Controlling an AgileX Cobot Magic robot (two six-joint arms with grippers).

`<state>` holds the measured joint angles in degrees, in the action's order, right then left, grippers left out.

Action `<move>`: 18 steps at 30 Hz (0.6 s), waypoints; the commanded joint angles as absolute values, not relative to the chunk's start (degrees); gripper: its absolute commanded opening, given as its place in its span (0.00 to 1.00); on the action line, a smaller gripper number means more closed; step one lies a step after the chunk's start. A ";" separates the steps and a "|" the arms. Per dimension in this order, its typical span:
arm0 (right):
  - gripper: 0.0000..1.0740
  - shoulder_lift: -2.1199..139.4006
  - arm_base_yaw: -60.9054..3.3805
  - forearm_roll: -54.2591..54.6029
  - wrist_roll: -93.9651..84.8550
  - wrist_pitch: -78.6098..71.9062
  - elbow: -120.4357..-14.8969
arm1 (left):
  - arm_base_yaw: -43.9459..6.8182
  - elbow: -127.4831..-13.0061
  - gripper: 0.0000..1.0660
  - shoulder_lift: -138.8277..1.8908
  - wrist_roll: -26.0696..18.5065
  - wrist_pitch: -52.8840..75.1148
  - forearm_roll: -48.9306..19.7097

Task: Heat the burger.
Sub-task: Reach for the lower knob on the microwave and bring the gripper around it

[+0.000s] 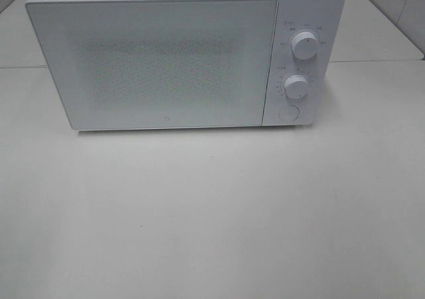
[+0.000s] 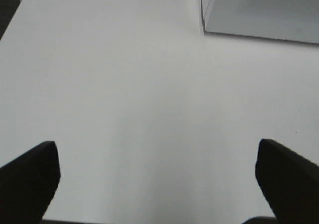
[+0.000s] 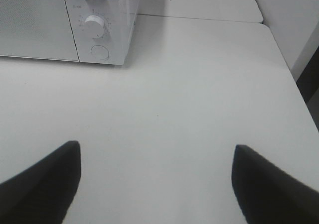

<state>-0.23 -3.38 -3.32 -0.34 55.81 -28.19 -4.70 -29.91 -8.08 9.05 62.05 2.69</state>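
The burger and its pink plate are out of view in every frame. A white microwave (image 1: 179,53) stands at the back of the table with its door shut; two round knobs (image 1: 304,45) and a round button sit on its right panel. Its corner shows in the left wrist view (image 2: 259,10) and its knob panel in the right wrist view (image 3: 97,25). My left gripper (image 2: 157,176) is open and empty over bare table. My right gripper (image 3: 154,176) is open and empty, to the right of the microwave's front. Neither gripper shows in the high view.
The white table (image 1: 212,212) spreads in front of the microwave. Its right edge (image 3: 294,84) shows in the right wrist view, with a dark gap beyond. A seam between table sections runs behind the microwave.
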 commanded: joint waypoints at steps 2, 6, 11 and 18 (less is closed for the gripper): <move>0.70 -2.23 -3.15 -3.61 0.00 55.06 -28.07 | -1.78 -29.68 0.95 1.95 9.05 61.31 2.41; 0.70 -2.23 -3.15 -3.72 0.00 55.06 -28.07 | 0.69 -30.08 0.95 0.34 9.05 60.85 2.18; 0.70 -1.95 -3.15 -3.67 0.00 55.06 -28.07 | 1.03 -30.08 0.95 1.43 8.94 60.73 1.95; 0.70 -1.78 -3.15 -3.67 0.00 55.06 -28.07 | 1.03 -30.08 0.95 0.92 8.94 60.79 1.95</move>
